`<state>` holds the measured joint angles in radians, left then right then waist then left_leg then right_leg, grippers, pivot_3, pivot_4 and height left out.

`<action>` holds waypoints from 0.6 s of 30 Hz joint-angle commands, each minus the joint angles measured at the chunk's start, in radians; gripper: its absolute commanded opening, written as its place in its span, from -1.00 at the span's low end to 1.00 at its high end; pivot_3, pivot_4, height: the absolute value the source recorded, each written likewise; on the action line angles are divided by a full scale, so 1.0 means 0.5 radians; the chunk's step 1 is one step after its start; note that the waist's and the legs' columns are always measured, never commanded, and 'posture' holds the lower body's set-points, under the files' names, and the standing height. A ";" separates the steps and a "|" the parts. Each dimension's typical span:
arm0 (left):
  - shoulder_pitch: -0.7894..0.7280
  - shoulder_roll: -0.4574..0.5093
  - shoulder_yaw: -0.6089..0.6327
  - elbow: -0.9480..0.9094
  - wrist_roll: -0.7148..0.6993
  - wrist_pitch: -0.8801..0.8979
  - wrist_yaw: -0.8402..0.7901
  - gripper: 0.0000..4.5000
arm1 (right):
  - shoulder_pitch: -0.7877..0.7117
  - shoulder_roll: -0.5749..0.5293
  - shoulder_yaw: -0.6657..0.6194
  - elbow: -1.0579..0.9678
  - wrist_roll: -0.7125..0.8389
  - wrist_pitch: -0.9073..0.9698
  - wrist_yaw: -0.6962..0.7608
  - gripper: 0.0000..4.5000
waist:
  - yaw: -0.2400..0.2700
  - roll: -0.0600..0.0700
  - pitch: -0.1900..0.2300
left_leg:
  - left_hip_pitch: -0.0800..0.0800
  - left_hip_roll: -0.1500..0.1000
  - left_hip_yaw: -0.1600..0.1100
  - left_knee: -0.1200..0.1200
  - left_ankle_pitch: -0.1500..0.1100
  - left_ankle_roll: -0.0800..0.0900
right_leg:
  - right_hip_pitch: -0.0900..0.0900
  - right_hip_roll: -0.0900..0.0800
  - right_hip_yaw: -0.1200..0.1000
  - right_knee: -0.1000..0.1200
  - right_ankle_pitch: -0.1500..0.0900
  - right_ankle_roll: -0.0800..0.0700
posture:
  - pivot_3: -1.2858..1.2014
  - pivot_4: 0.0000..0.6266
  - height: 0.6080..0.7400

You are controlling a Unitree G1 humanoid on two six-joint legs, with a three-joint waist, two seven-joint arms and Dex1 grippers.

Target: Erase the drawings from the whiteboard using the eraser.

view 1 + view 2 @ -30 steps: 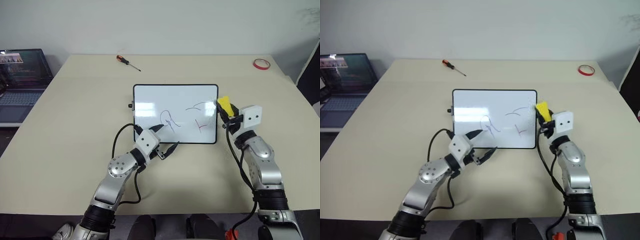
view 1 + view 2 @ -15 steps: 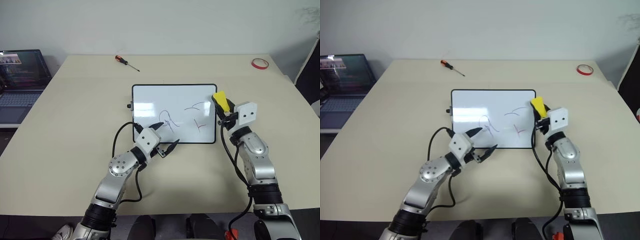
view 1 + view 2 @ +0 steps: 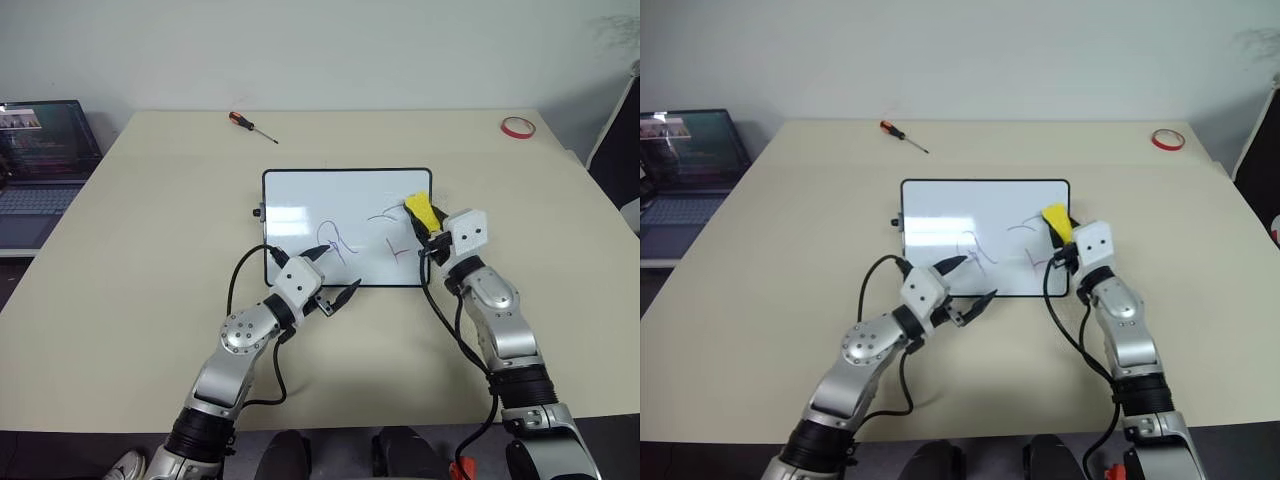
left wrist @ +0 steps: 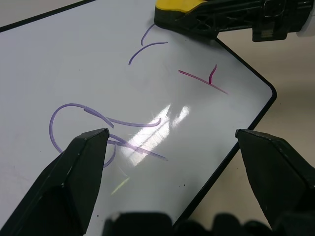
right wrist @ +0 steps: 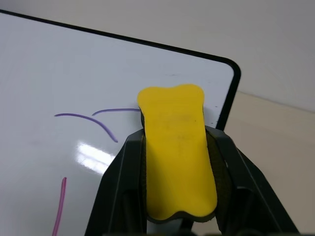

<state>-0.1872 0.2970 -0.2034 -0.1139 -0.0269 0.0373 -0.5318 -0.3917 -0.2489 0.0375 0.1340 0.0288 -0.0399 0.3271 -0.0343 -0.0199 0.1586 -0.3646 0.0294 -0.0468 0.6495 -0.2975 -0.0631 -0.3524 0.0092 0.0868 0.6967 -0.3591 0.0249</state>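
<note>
The right gripper (image 3: 428, 232) clenches the yellow eraser (image 3: 420, 212) over the whiteboard (image 3: 300, 195) at its 3 o'clock edge. Wiping is about to begin; next, press onto the drawings (image 3: 395, 232). The left gripper (image 3: 330, 276) stands released.

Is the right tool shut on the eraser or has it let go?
Shut on it: the right tool has its black fingers pressed against both sides of the yellow eraser, above the whiteboard.

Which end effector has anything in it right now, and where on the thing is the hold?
The right end effector grips the eraser by its long sides, at the near end. The left end effector is open and holds nothing.
</note>
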 commanded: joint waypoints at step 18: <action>-0.004 -0.015 0.014 -0.079 0.004 -0.028 0.047 1.00 | -0.180 -0.049 -0.035 0.200 -0.168 -0.220 -0.161 -0.45 | 0.002 0.000 0.000 | -0.001 0.000 0.000 0.000 0.000 0.000 | 0.000 0.000 0.000 -0.001 0.000 0.000 | 0.03 -0.52 1.00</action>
<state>-0.1809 0.2913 -0.2030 -0.1139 -0.0258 0.0373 -0.5130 -0.4691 -0.2741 0.0282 0.2316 -0.0574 -0.1295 0.2535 -0.0330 -0.0200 0.1587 -0.3649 0.0294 -0.0468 0.6494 -0.2975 -0.0631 -0.3525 0.0091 0.0867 0.6963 -0.3591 0.0250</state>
